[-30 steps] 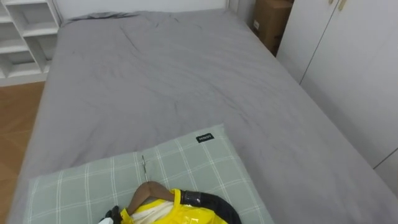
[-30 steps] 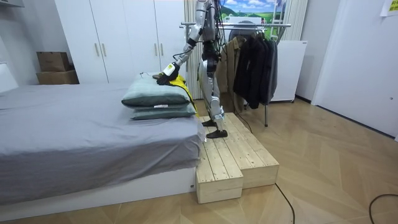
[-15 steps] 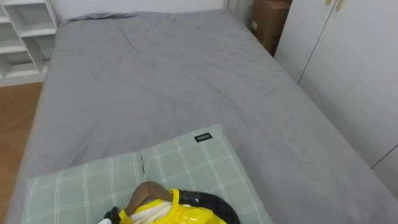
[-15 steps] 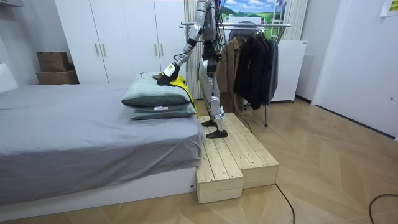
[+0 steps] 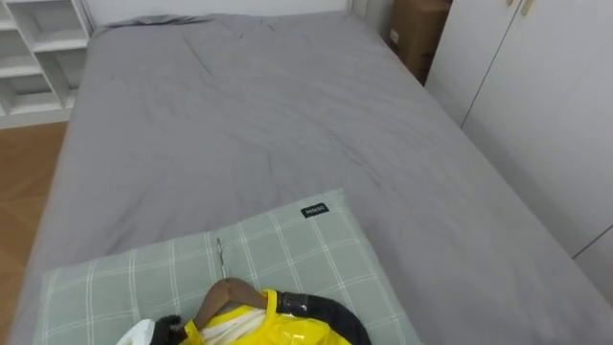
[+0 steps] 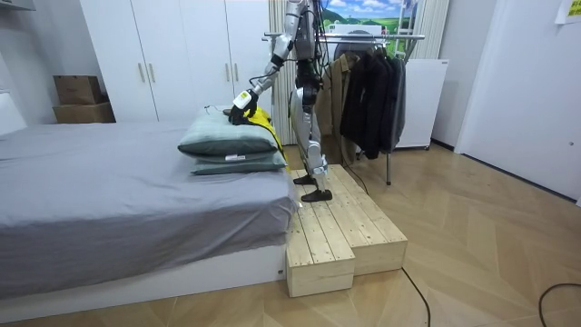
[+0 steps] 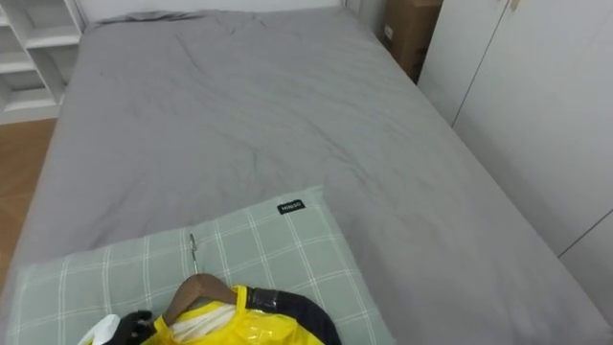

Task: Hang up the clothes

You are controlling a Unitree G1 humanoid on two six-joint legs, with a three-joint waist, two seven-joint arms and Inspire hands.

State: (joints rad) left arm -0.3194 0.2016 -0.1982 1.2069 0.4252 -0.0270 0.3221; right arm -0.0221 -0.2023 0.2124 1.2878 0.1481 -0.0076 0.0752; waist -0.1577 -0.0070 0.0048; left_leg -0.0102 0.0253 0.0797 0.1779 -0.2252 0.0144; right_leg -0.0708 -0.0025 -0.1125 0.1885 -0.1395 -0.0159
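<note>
A yellow jacket [image 5: 278,331] with a black shoulder hangs on a wooden hanger [image 5: 226,290] and lies on a green checked pillow [image 5: 287,249] at the near end of the bed. The hanger's metal hook points away from me across the pillow. My left hand [image 5: 153,332] is at the jacket's left shoulder, at the bottom edge of the eye views, and is largely cut off there. In the room view I stand on a wooden platform [image 6: 336,227] beside the bed, my left hand [image 6: 241,104] held over the jacket [image 6: 263,123]. Behind me stands the clothes rack [image 6: 363,38].
The grey bed [image 5: 239,115] stretches away in front of me. White wardrobe doors [image 5: 536,96] and a cardboard box [image 5: 417,34] are on the right, white shelves [image 5: 34,57] at the far left. Dark coats [image 6: 372,91] hang on the rack.
My left hand has shifted a little over the pillow in the room view, and more of it shows at the bottom of the left eye view. The jacket and hanger lie as before.
</note>
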